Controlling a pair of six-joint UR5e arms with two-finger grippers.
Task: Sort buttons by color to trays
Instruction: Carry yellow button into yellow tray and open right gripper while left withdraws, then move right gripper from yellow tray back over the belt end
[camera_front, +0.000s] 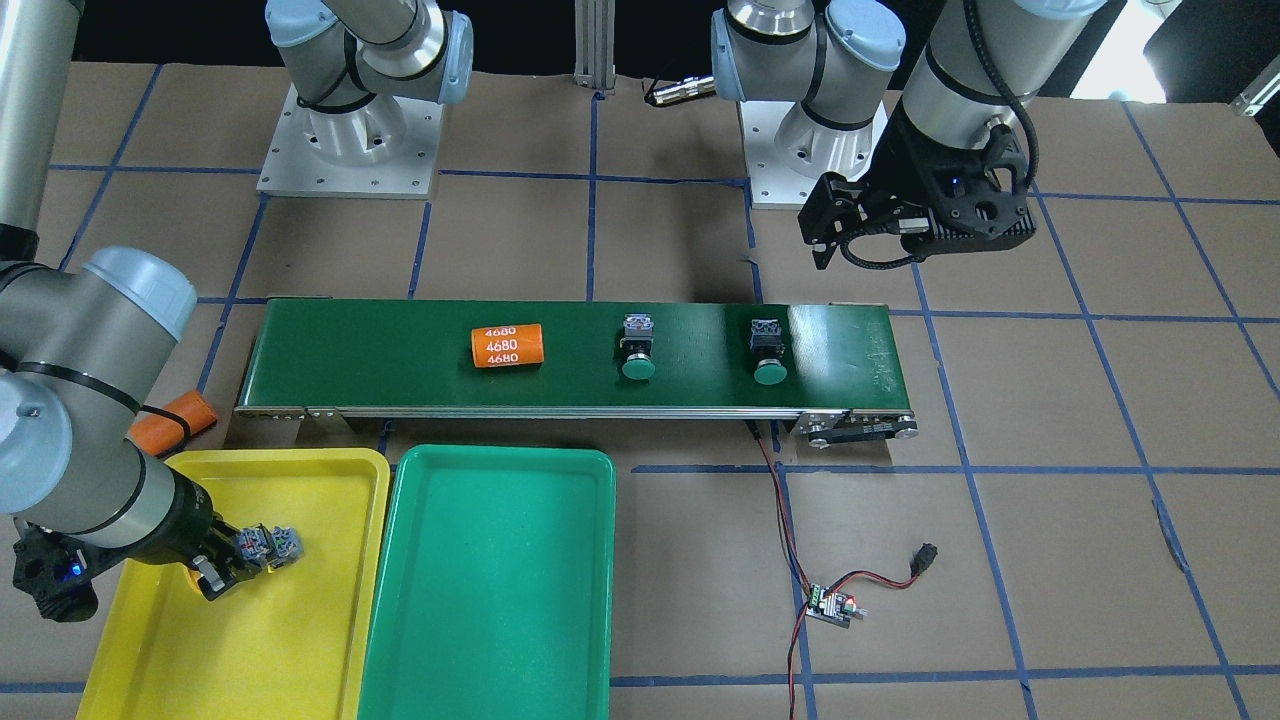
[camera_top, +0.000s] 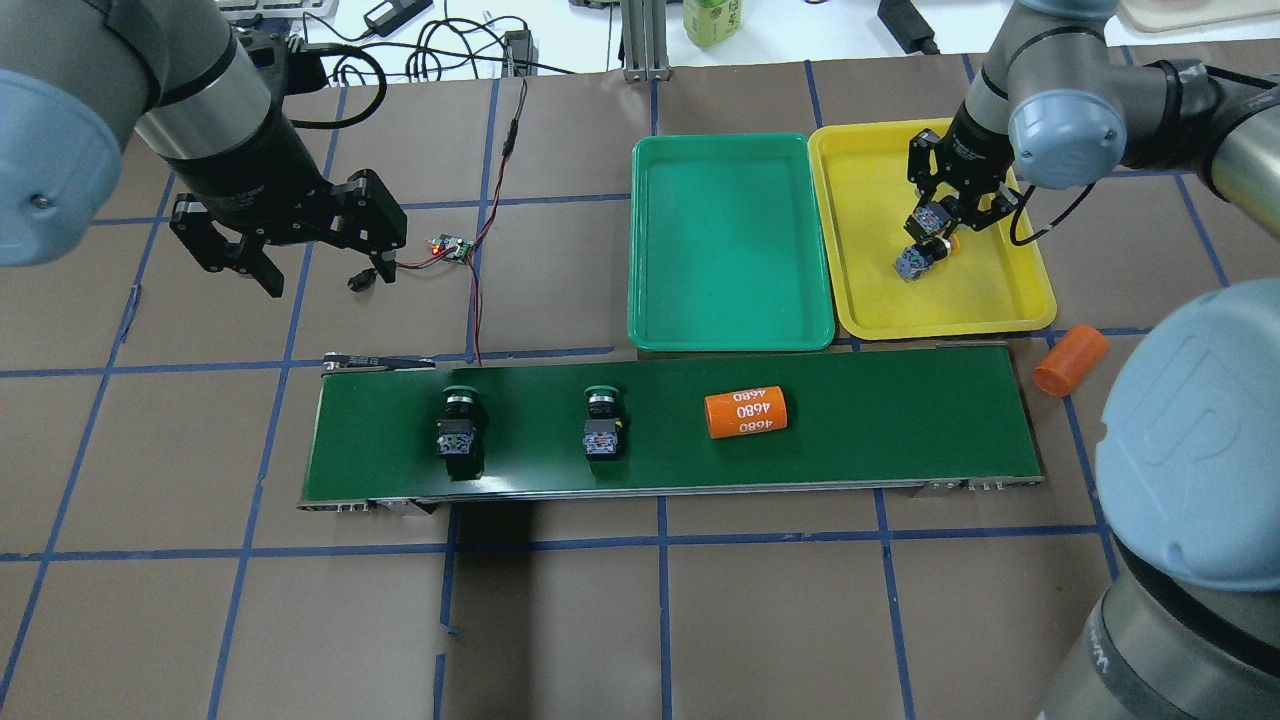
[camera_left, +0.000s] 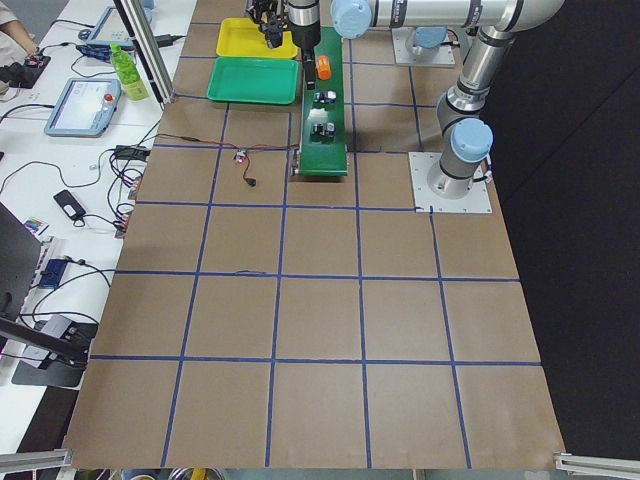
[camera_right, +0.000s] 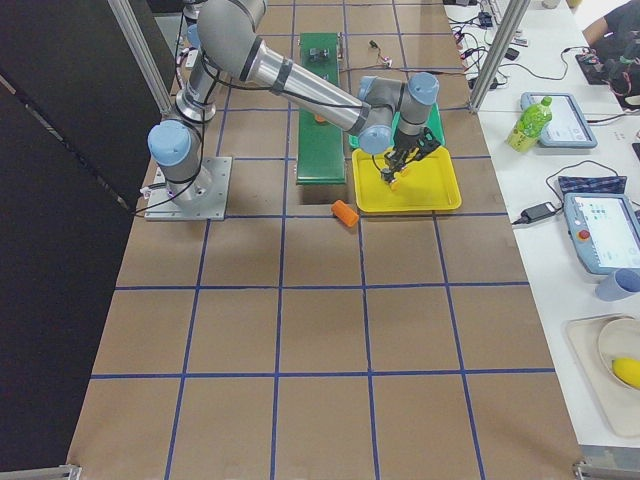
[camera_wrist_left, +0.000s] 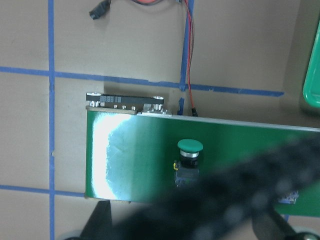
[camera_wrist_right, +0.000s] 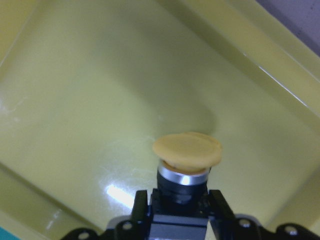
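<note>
Black left gripper (camera_top: 315, 268) hangs jaws apart above the table (camera_top: 150, 450), 2 green buttons (camera_top: 460, 420) lying on the belt (camera_top: 900, 430). Right gripper (camera_top: 945, 212) is clamped on a yellow button (camera_wrist_right: 187, 150) low in the yellow tray (camera_top: 1000, 290); released tilted, it could roll.

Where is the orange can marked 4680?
Overhead view: the orange can lies sideways on the conveyor belt, right of a green button, near the green tray.

Two buttons (camera_top: 459, 430) on the left half of the belt (camera_top: 900, 430), printed cylinder (camera_top: 746, 413) just right of middle. Behind the far edge, two trays (camera_top: 730, 338) side by side, the right tray (camera_top: 1035, 300) holding two more buttons (camera_top: 913, 260); a loose cylinder (camera_top: 1069, 361) lies off the belt's right end.
</note>
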